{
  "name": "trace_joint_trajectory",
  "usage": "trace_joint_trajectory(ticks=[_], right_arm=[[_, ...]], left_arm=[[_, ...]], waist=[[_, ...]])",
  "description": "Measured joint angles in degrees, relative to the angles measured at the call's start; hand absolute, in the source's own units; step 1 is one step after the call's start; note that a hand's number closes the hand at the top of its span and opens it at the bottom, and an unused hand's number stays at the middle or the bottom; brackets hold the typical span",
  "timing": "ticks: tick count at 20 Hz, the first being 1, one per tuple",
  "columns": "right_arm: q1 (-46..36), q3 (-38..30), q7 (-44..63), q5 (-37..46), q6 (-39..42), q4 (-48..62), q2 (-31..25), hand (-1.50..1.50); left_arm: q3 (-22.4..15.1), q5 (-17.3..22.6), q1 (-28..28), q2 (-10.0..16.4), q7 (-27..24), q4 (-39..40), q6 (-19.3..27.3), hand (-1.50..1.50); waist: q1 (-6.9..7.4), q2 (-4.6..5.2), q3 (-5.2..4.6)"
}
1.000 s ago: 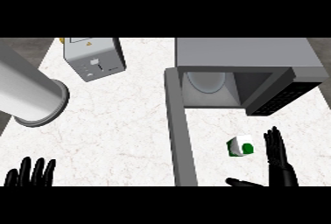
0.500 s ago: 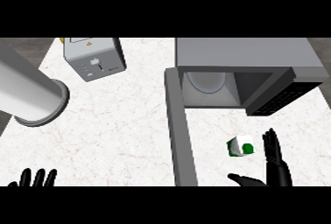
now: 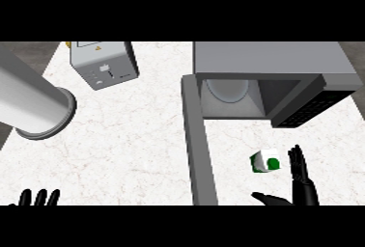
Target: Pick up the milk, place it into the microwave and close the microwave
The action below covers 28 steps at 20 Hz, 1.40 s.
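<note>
The milk [image 3: 266,160] is a small white carton with a green mark, standing on the counter in front of the microwave. The microwave [image 3: 274,77] is grey, its cavity showing a round white plate inside, and its door [image 3: 198,144] swings out towards me on the left. My right hand [image 3: 303,183] is open, fingers straight, just right of and a little nearer than the milk, not touching it. My left hand [image 3: 39,198] shows only its fingertips at the lower left edge, fingers straight.
A grey toaster [image 3: 105,64] stands at the back left. A large grey cylinder [image 3: 32,106] lies tilted across the left side. The white marbled counter [image 3: 128,144] spreads between them and the microwave door.
Both hands have drawn back towards the lower edge. The left hand now shows only fingertips. The milk and the microwave door have not moved.
</note>
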Motion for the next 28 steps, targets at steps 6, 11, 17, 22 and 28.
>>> trace_joint_trajectory(ticks=[6, 11, 17, 22, 28], right_arm=[[-5.2, -0.53, -2.85, 0.37, 0.39, 6.72, -0.47, -1.5], [-7.14, -0.13, -4.21, 0.66, 0.59, 9.68, 0.18, -1.5], [-10.96, -1.33, -4.34, -0.66, 1.54, 13.72, -0.46, -1.5], [-13.14, -2.7, -4.97, -0.83, -1.48, 16.19, 0.56, 1.5], [-17.13, -3.31, -4.84, 1.23, -8.04, 18.77, 0.52, 1.5]], left_arm=[[-0.42, -0.38, 0.61, -0.06, -2.7, 1.89, -0.31, -1.5], [-0.62, -0.2, 0.62, 0.29, -2.31, 1.95, 0.08, -1.5], [-1.27, -0.55, 1.32, 0.55, -2.83, 1.35, 0.39, -1.5], [-0.76, 0.27, 1.3, 1.13, -3.24, 1.73, 0.01, -1.5], [-0.81, 0.81, 3.09, 1.94, -4.59, 1.6, -1.08, -1.5]], waist=[[0.01, -0.05, -0.19], [-0.05, -0.1, -0.3], [0.06, -0.08, -0.23], [0.03, -0.1, -0.37], [0.36, 0.02, -0.09]])
